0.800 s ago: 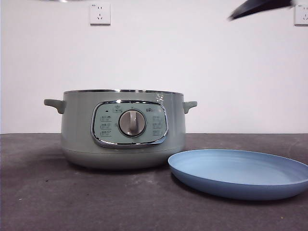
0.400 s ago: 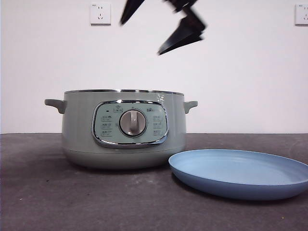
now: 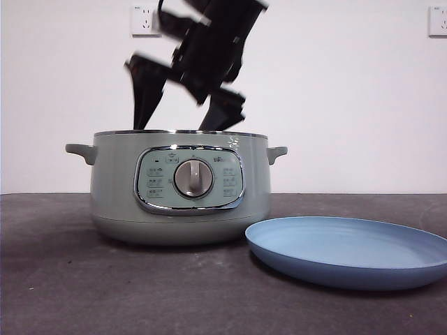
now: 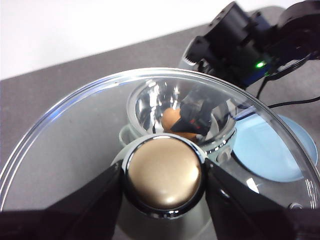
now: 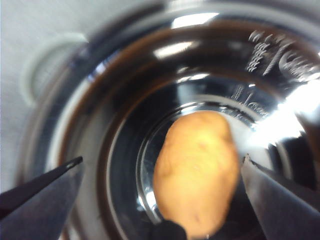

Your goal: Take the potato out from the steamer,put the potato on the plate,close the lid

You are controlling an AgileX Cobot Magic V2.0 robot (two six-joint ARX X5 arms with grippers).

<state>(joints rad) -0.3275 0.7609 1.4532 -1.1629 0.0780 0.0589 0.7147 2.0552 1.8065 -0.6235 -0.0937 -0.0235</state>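
Right fingers (image 5: 240, 200) were spread wide either side of the potato (image 5: 197, 172), lying in the steamer (image 3: 180, 187) | nothing lifted yet, my read | left gripper (image 4: 162, 177) held the lid (image 4: 75, 130) clamped by its knob | plate (image 3: 349, 250) bare on the counter (image 3: 70, 279)

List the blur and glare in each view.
Front view: the right tool over the steamer is motion-smeared; the plate is sharp. Left wrist view: the lid shows streaky reflections, its knob sharp in the left tool. Right wrist view: soft all over, potato blurred, white glare on the steamer's metal wall.
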